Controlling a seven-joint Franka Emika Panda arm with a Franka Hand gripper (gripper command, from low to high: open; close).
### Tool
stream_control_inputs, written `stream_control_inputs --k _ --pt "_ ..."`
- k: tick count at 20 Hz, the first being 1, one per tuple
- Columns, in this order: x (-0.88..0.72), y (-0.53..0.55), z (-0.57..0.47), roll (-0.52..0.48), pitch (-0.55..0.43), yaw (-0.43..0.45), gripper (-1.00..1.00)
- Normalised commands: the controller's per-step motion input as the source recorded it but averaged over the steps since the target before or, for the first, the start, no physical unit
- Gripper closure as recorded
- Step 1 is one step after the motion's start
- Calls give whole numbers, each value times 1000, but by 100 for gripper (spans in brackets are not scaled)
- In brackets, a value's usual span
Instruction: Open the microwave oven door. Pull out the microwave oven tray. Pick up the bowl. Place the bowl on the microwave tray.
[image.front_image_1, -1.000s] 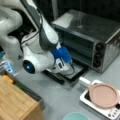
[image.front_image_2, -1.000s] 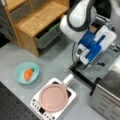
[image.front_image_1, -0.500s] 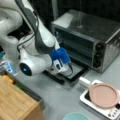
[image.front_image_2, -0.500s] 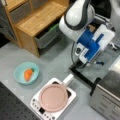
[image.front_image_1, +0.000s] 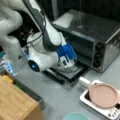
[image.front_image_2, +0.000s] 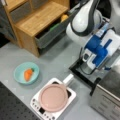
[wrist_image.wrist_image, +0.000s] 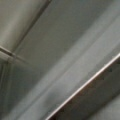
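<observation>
The microwave oven (image.front_image_1: 100, 37) stands with its door (image.front_image_1: 75, 75) folded down flat in front of the opening; the door (image.front_image_2: 80, 72) shows in both front views. My gripper (image.front_image_1: 68, 62), on a blue mount, hangs low over the door at the mouth of the oven (image.front_image_2: 110, 100); in a front view the gripper (image.front_image_2: 90, 62) has its fingers hidden by the hand. The wrist view shows only pale grey flat metal (wrist_image.wrist_image: 62, 50) very close, perhaps the tray. The teal bowl (image.front_image_2: 26, 72) holds an orange carrot and sits on the table apart from the arm; its rim (image.front_image_1: 75, 117) shows at a front view's bottom.
A white appliance with a pink round disc (image.front_image_1: 103, 95) stands just in front of the oven, close to the open door; the disc (image.front_image_2: 53, 97) lies between bowl and oven. A wooden shelf unit (image.front_image_2: 37, 20) with a grey drawer stands beside the arm.
The gripper has moved a little toward the open door at the oven's mouth. The bowl, the pink disc and the door have not moved.
</observation>
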Motion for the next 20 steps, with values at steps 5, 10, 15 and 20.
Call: stream_control_inputs --k 5,10,15,20 --pt "-40 143 -162 63 -97 -220 -100" --pt "-45 79 -216 58 -118 -210 -100" --pt "-18 35 -262 48 -140 -189 -100" --pt "-12 3 -262 48 -142 -170 -100"
